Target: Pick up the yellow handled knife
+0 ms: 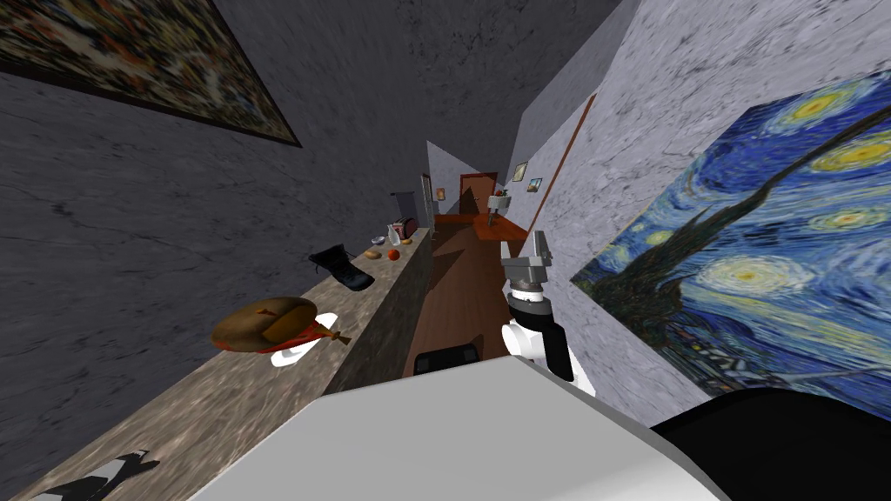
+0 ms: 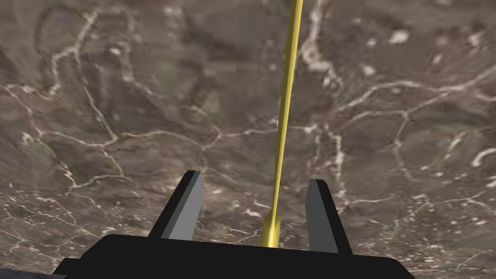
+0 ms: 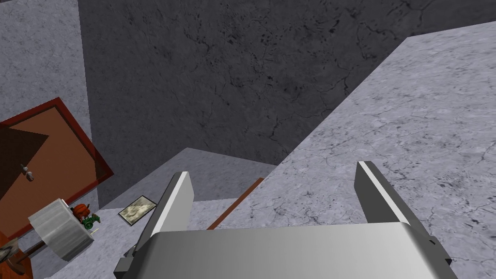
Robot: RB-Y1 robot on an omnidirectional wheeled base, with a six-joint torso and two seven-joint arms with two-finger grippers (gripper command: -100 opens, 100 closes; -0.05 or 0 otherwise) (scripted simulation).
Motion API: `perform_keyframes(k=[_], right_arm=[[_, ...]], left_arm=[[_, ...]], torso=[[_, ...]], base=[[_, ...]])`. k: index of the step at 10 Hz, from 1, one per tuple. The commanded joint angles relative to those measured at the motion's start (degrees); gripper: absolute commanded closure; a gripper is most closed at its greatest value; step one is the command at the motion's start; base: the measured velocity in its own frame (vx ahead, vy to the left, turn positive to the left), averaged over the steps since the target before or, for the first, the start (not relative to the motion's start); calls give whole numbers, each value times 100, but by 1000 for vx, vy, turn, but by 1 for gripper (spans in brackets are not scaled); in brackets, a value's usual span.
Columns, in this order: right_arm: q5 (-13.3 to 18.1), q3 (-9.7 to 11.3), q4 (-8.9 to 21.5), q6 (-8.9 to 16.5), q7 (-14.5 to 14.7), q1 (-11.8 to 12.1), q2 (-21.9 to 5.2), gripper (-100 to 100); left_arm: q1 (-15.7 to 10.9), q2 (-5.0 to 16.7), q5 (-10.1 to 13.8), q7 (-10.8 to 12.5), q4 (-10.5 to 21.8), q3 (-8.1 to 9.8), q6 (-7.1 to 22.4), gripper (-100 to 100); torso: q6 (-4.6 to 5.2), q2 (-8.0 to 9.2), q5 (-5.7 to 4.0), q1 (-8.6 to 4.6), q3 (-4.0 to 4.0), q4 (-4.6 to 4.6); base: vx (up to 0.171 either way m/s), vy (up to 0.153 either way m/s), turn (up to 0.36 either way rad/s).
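The yellow handled knife shows as a thin yellow strip lying on the brown veined stone countertop. My left gripper hovers right over it, open. The yellow strip runs up between the two fingers, closer to one finger than the other and touching neither. The knife's blade is out of sight. My right gripper is raised beside the grey wall on the right, open and holding nothing, as the right wrist view confirms.
The long stone counter runs along the left wall. On it are a roast turkey on a white plate, a black item, small fruits and a toaster. A wooden-floored corridor lies between counter and right wall.
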Motion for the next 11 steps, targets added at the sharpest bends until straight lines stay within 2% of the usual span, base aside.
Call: perform_keyframes(k=[1, 4, 5, 6, 11], right_arm=[[0, 0, 0, 0, 0, 0, 0, 0], [0, 0, 0, 0, 0, 0, 0, 0], [0, 0, 0, 0, 0, 0, 0, 0], [0, 0, 0, 0, 0, 0, 0, 0], [0, 0, 0, 0, 0, 0, 0, 0]], left_arm=[[0, 0, 0, 0, 0, 0, 0, 100], [20, 3, -15, 22, 22, -5, 1, 100], [13, -2, -5, 33, 23, 4, -2, 0], [51, 58, 162, -52, -29, 62, 157, -100], [163, 224, 611, -313, -176, 203, 613, -100]], torso=[[0, 0, 0, 0, 0, 0], [19, 16, 8, 5, 15, 15], [21, 11, 5, 3, 10, 8], [25, 7, 6, 4, 6, 4], [26, 4, 5, 5, 4, 3]], base=[[0, 0, 0], [1, 0, 10], [0, 0, 0], [-12, -9, 36], [-9, -6, 26]])
